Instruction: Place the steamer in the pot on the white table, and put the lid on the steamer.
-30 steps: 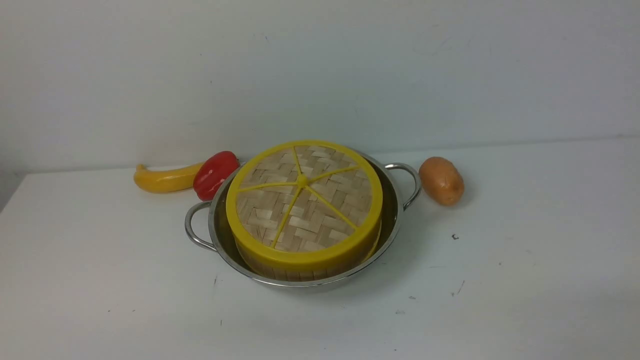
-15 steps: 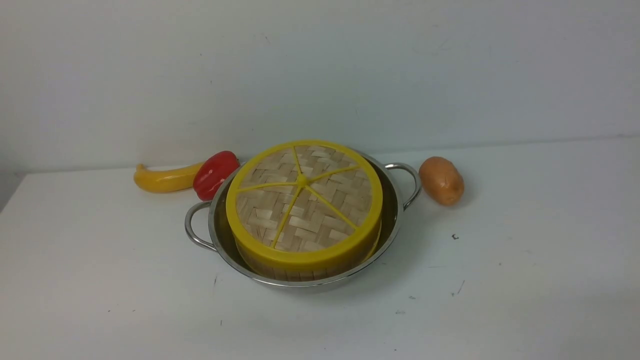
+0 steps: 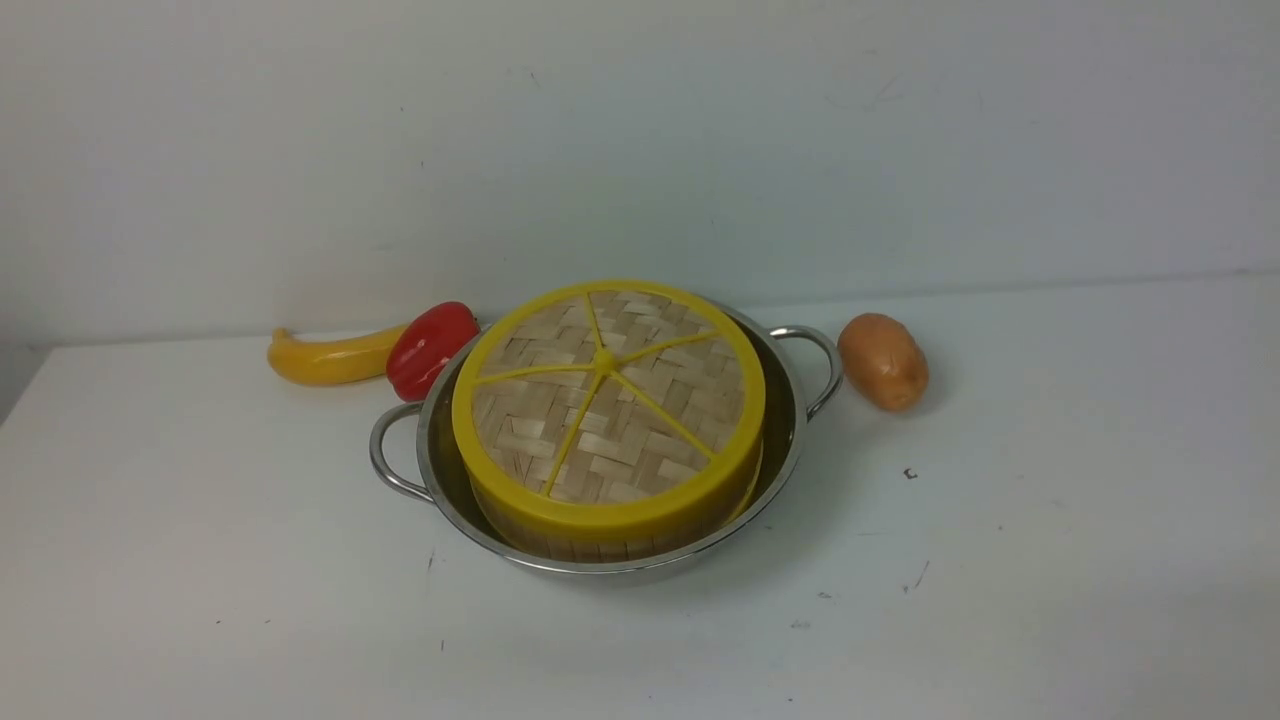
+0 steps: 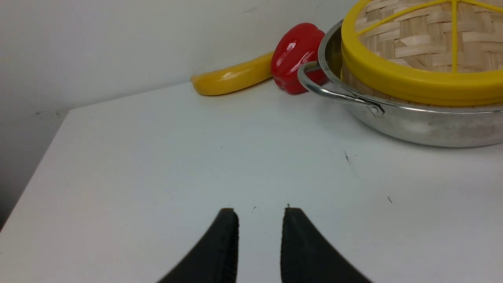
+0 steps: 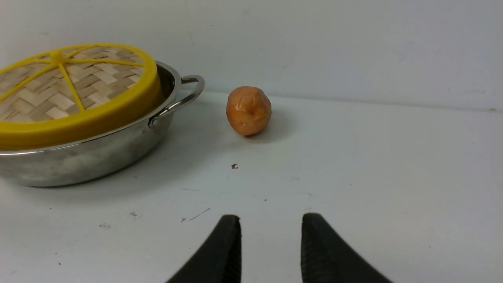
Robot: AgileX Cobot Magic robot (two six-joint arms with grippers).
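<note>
**Lid sits on steamer, both arms pulled back**

Nothing has moved between the earlier front pictures and this one: every object keeps its place, which suggests the work is finished and the scene has settled.

On the plain white table (image 3: 1050,560) stands the wide shiny stainless-steel pot (image 3: 790,440) with two looped wire handles. Inside it sits the round bamboo steamer (image 3: 560,543) with slatted walls, only a low strip of which shows above the pot's rim. The round woven-bamboo lid (image 3: 607,405) with yellow rim and spokes covers the steamer fully and looks slightly tilted toward the camera.

Behind the pot lie a yellow banana (image 3: 325,358) and a red bell pepper (image 3: 430,347), the pepper touching the pot; an orange-brown potato (image 3: 882,361) rests just beside the right handle.

The left gripper (image 4: 259,220) and the right gripper (image 5: 271,228) hover over bare table, well apart from the pot, jaws parted and holding nothing. I judge both steps done.
</note>
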